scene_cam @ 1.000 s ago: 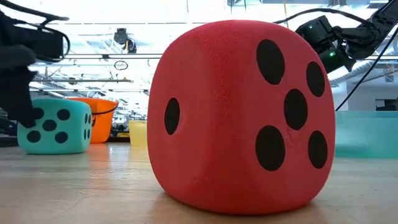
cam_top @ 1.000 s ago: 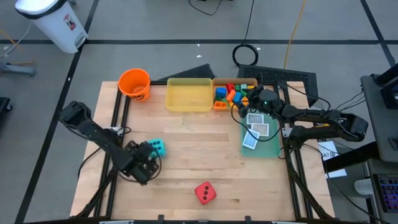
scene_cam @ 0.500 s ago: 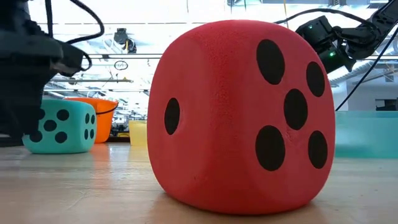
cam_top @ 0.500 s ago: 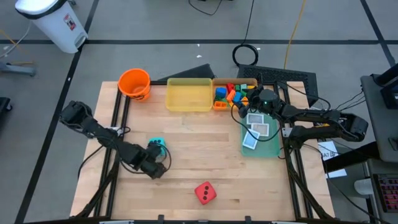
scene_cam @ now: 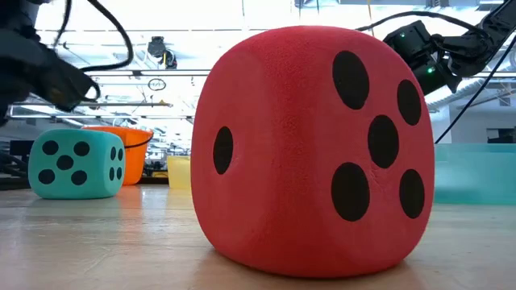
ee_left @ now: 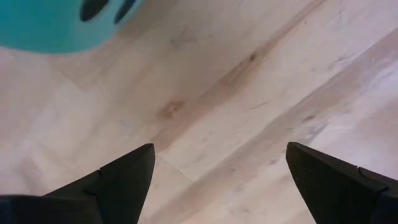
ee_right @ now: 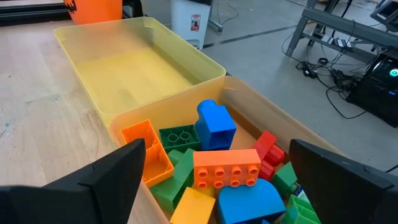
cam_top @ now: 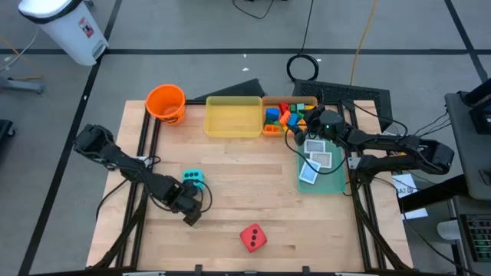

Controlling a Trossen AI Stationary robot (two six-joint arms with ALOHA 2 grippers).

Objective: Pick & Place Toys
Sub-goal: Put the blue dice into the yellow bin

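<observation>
Left gripper (cam_top: 189, 211), jaws open, beside cyan die (cam_top: 193, 179) (right's jaws open over bricks (ee_right: 217, 168)).

Cyan die (ee_left: 56, 25) beyond open pincer (ee_left: 217, 180)

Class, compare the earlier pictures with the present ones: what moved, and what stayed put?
The left gripper swung away from the cyan die toward the table's front and now sits apart from it, fingers spread. The cyan die shifted slightly. The red die, the right gripper and the bricks stayed put.

An orange bucket (cam_top: 166, 103) stands at eleven o'clock; yellow tray (cam_top: 232, 117), green tray (cam_top: 333, 178) toward two; white bin (cam_top: 65, 27) on the floor.
</observation>
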